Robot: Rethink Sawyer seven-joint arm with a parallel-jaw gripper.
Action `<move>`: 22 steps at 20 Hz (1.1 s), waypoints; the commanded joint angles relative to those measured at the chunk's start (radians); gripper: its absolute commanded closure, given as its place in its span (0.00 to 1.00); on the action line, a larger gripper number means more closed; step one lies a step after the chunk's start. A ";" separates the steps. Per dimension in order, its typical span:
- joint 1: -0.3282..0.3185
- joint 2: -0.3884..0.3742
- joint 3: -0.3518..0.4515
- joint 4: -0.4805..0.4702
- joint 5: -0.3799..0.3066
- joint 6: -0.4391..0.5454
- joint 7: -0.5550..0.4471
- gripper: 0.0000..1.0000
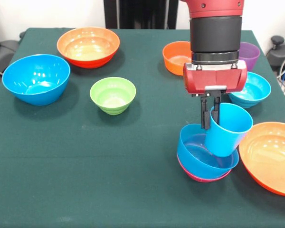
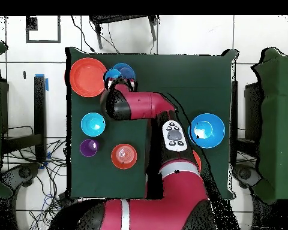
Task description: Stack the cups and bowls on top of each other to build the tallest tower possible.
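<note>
Over the tower (image 1: 204, 164), the gripper (image 1: 211, 116) hangs w/ its fingers (image 1: 205, 118) closed on the rim of the blue cup (image 1: 227, 129), one inside the wall, one outside. Cup is tilted, its base resting in the blue bowl (image 1: 194, 152), which sits in a pink bowl (image 1: 202, 176) at the bottom. Tower stands on the tabletop (image 1: 85, 180) just beside the big orange bowl (image 1: 270, 154), w/ the cyan bowl (image 1: 251, 90) behind it.

To do this step well, imo: get the cup upright and centred in the blue bowl before letting go; a slanted release likely tips it over the rim. Open slowly, lift straight up, so the inner finger doesn't drag the wall.
</note>
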 commanded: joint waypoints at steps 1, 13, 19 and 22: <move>0.014 0.010 0.002 0.045 -0.048 0.035 0.067 1.00; -0.028 0.052 0.026 -0.021 -0.070 0.047 0.006 1.00; -0.036 0.091 0.040 -0.051 -0.074 0.035 -0.001 1.00; -0.049 0.109 0.059 -0.065 -0.075 0.045 -0.014 1.00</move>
